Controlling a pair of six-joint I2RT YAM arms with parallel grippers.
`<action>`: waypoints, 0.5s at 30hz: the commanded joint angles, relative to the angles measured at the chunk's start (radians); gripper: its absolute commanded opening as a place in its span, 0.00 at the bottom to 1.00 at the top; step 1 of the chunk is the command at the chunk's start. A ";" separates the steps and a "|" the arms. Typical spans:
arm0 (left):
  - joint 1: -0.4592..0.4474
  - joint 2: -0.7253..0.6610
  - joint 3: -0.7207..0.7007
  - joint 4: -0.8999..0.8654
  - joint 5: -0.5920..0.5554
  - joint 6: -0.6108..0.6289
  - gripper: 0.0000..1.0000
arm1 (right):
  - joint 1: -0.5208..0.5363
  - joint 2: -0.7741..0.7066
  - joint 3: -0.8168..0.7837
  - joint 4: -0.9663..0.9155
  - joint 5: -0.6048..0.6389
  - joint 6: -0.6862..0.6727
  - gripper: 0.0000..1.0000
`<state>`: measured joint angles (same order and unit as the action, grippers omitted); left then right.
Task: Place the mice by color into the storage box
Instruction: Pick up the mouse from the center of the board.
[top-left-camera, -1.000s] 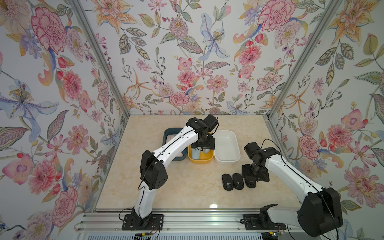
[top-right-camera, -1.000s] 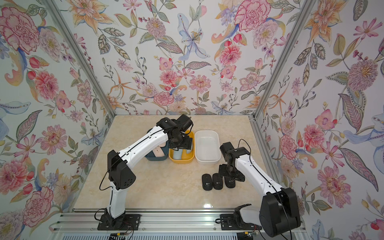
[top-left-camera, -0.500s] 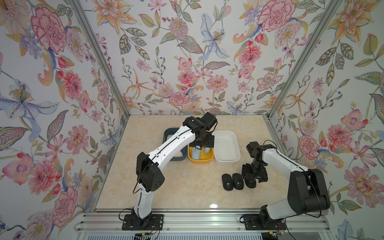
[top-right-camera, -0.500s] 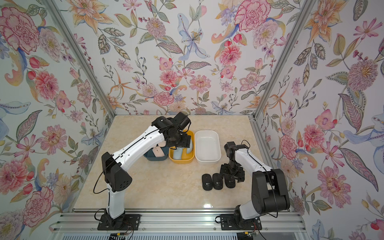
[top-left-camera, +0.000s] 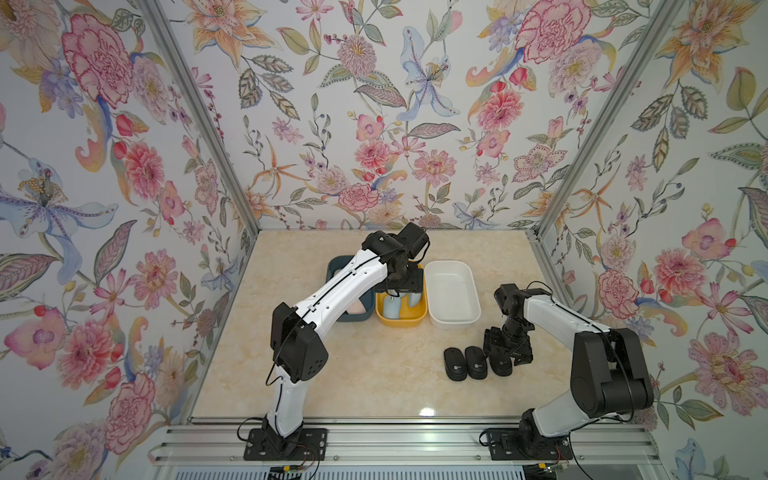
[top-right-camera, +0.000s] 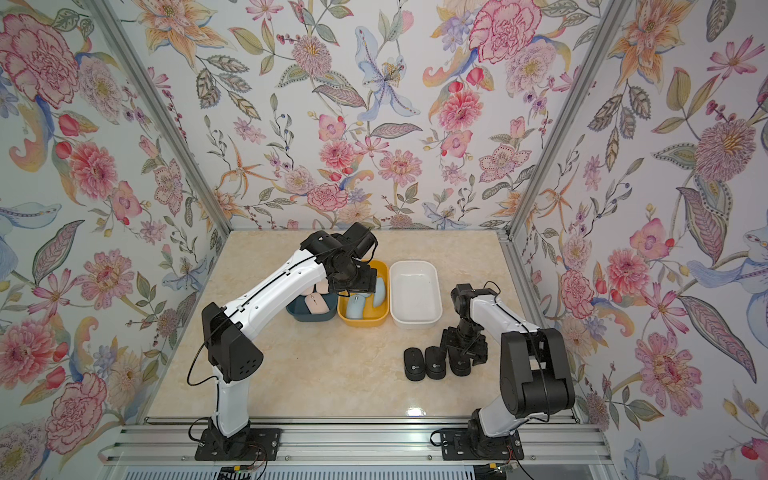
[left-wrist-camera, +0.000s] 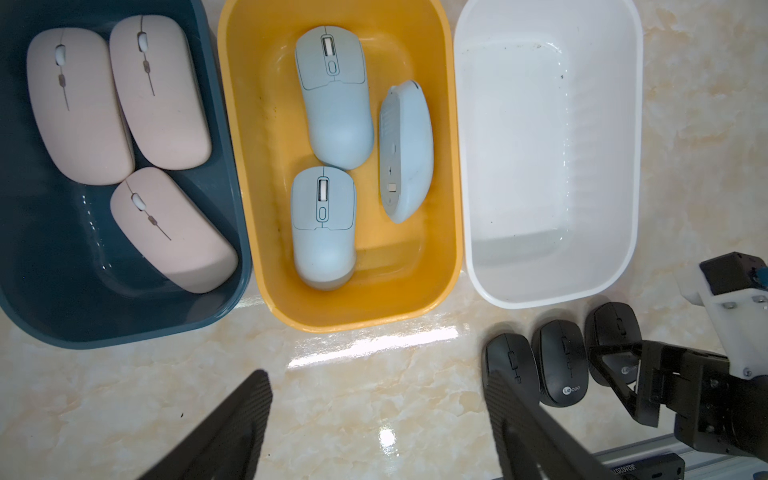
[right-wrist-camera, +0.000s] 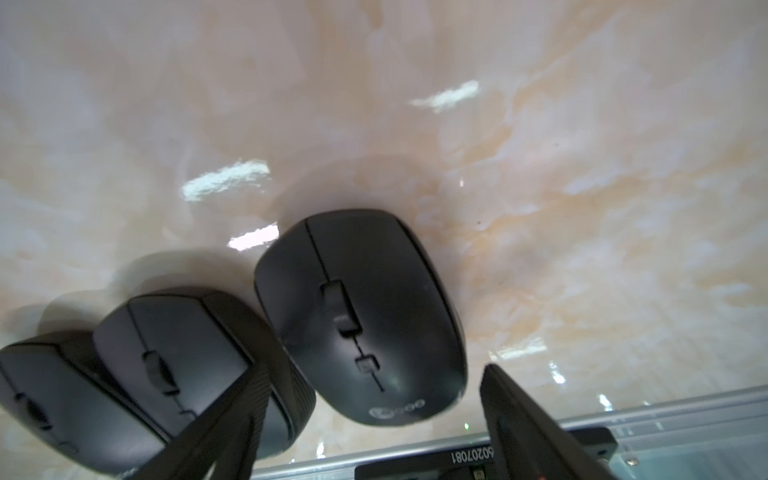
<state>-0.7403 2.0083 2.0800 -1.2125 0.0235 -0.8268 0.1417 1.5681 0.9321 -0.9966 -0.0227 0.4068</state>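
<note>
**Handling.** Each of the black mice (top-left-camera: 476, 363) is judged to be a light, rigid plastic shell. The domed back is smooth, so slip is likely there. Take hold across the two flanks at mid-length, clear of the scroll wheel.

**Count.**
- Three black mice lie side by side on the desk (top-left-camera: 374, 374), near the white box (left-wrist-camera: 544, 297), which holds none.
- Three pink mice (left-wrist-camera: 79, 108) lie in the dark blue box (left-wrist-camera: 124, 332).
- Three light blue mice (left-wrist-camera: 334, 99) lie in the yellow box (left-wrist-camera: 361, 320), one tipped on its edge.

**Fingers.**
- The right gripper (right-wrist-camera: 370, 374) stands low astride the end black mouse (right-wrist-camera: 357, 316). Its fingers (right-wrist-camera: 523, 419) are apart, a gap shows at one flank, and nothing is gripped.
- The left gripper (left-wrist-camera: 376, 376) hangs above the yellow box, fingers wide and empty.
</note>
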 joint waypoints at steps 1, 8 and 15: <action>0.015 -0.042 -0.012 -0.018 -0.028 -0.006 0.84 | -0.019 0.031 -0.017 0.016 0.013 -0.003 0.83; 0.031 -0.061 -0.014 -0.020 -0.033 -0.017 0.84 | -0.066 0.065 -0.038 0.063 -0.053 -0.011 0.81; 0.041 -0.065 -0.014 -0.021 -0.023 -0.021 0.84 | -0.068 0.075 -0.064 0.106 -0.061 -0.006 0.80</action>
<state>-0.7113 1.9892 2.0735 -1.2118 0.0181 -0.8333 0.0772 1.6279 0.8886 -0.9131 -0.0723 0.4038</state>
